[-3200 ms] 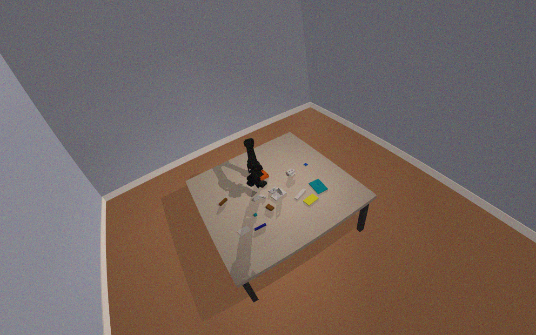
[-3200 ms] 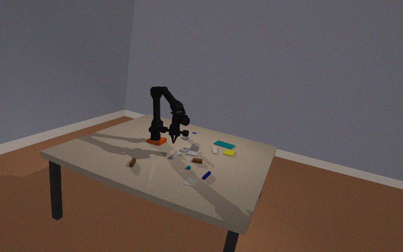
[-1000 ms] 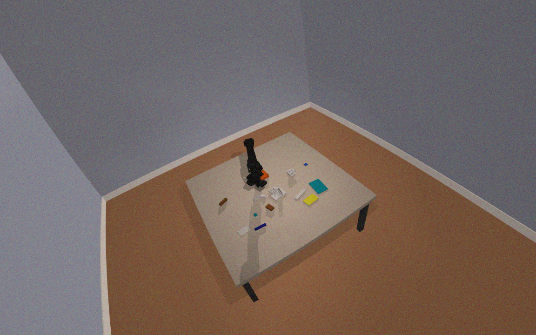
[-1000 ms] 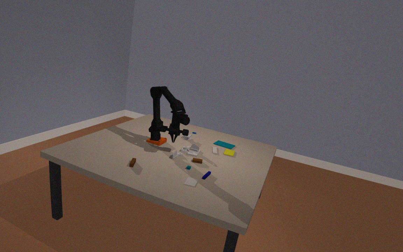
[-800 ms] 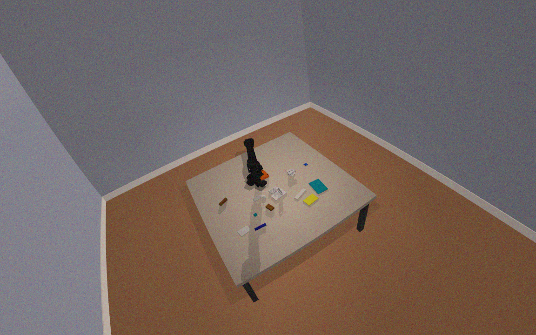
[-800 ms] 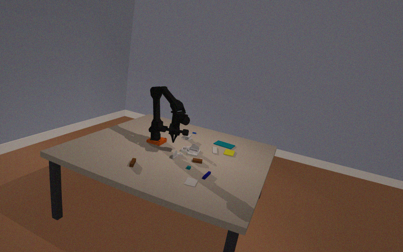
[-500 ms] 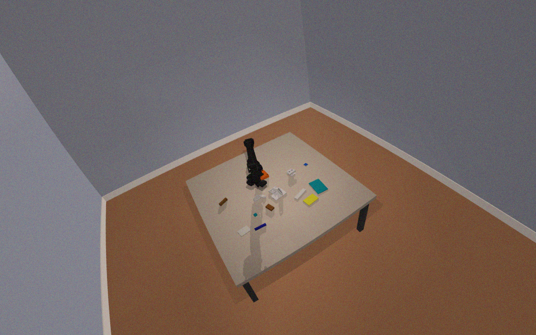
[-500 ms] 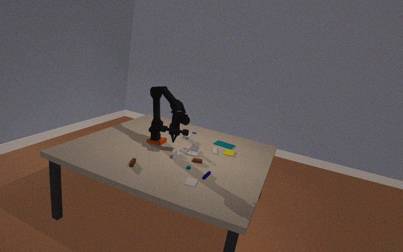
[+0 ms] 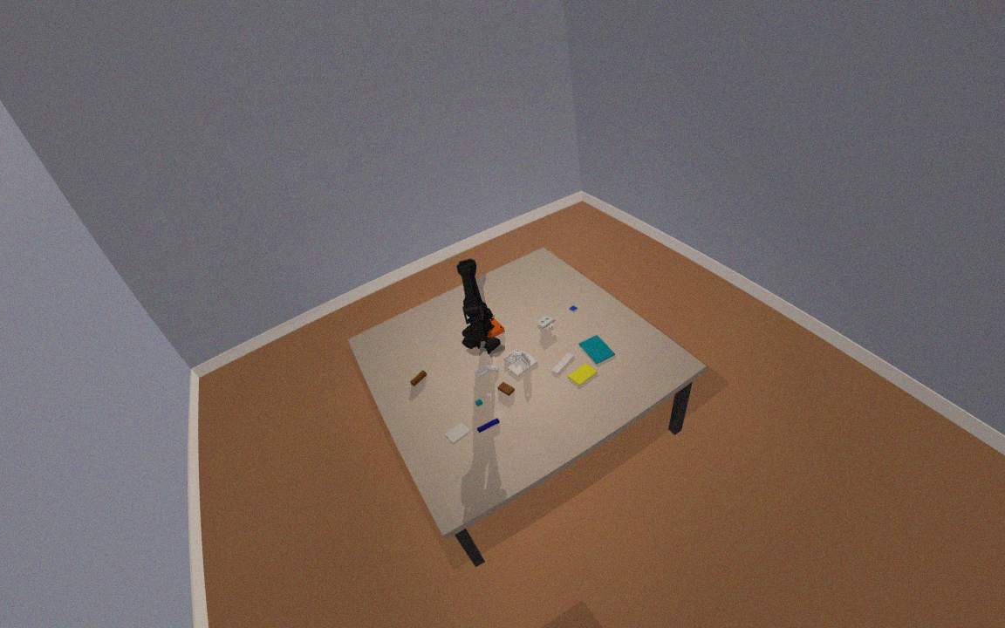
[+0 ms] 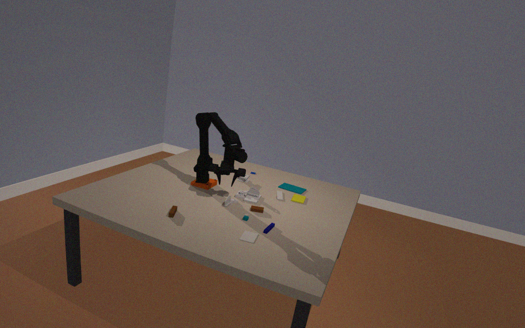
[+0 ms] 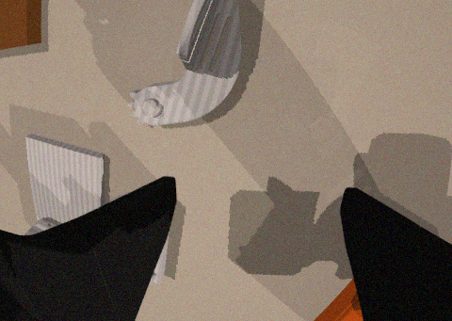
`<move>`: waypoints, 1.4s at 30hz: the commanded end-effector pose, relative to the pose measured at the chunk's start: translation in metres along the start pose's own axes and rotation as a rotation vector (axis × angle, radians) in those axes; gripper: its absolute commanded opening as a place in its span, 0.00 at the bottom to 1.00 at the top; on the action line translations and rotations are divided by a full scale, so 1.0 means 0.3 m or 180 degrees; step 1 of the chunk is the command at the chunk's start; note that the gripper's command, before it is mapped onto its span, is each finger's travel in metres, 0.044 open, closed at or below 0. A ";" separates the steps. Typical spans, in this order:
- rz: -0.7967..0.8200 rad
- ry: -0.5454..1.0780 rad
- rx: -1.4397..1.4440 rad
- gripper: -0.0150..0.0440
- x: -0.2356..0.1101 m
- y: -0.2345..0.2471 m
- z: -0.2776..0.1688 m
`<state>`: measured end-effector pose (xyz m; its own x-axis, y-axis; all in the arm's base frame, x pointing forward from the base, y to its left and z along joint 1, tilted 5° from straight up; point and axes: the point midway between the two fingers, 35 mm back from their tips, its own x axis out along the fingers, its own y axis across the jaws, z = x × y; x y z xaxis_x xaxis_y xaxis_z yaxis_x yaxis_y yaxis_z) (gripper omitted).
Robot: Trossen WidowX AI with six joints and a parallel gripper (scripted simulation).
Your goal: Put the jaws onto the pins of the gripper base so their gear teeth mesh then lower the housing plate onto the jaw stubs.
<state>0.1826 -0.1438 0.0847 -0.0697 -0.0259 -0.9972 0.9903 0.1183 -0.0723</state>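
My gripper (image 10: pixel 226 184) (image 11: pixel 260 195) is open and empty above the table, with its fingers apart. A loose white jaw (image 9: pixel 486 370) (image 10: pixel 228 201) (image 11: pixel 188 104) lies on the table, just ahead of the fingertips in the wrist view, with its toothed end and round stub visible. The white gripper base (image 9: pixel 523 371) (image 10: pixel 252 199) stands beside it, with the other jaw (image 10: pixel 254 192) (image 11: pixel 66 180) at it. My left finger hides most of the base in the wrist view, so the seating is unclear. The white part with holes, apparently the housing plate (image 9: pixel 545 321) (image 10: pixel 243 178), lies apart, farther back.
An orange block (image 9: pixel 496 327) (image 10: pixel 211 184) is at the arm's foot. A brown block (image 9: pixel 506 388) (image 10: pixel 257 209) (image 11: pixel 19 20) lies near the jaws. A white bar (image 9: pixel 563 364) (image 10: pixel 279 195), a yellow plate (image 9: pixel 583 374) (image 10: pixel 298 198) and a teal plate (image 9: pixel 597 349) (image 10: pixel 292 188) lie beyond the base.
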 end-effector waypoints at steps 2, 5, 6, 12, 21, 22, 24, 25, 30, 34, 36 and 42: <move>-0.0001 0.0000 0.0000 1.00 0.000 0.000 0.000; -0.0001 0.0000 0.0000 1.00 0.000 0.000 0.000; -0.0001 0.0000 0.0000 1.00 0.000 0.000 0.000; -0.0001 0.0000 0.0000 1.00 0.000 0.000 0.000; -0.0001 0.0000 0.0000 1.00 0.000 0.000 0.000; -0.0001 0.0000 0.0000 1.00 0.000 0.000 0.000; -0.0001 0.0000 0.0000 1.00 0.000 0.000 0.000; -0.0001 0.0000 0.0000 1.00 0.000 0.000 0.000; -0.0001 0.0000 0.0000 1.00 0.000 0.000 0.000; -0.0001 0.0000 0.0000 0.82 0.000 0.000 0.000; -0.0001 0.0000 0.0000 0.73 0.000 0.000 0.000; -0.0001 0.0000 0.0000 0.47 0.000 0.000 0.000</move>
<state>0.1825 -0.1439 0.0847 -0.0701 -0.0261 -0.9972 0.9903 0.1184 -0.0728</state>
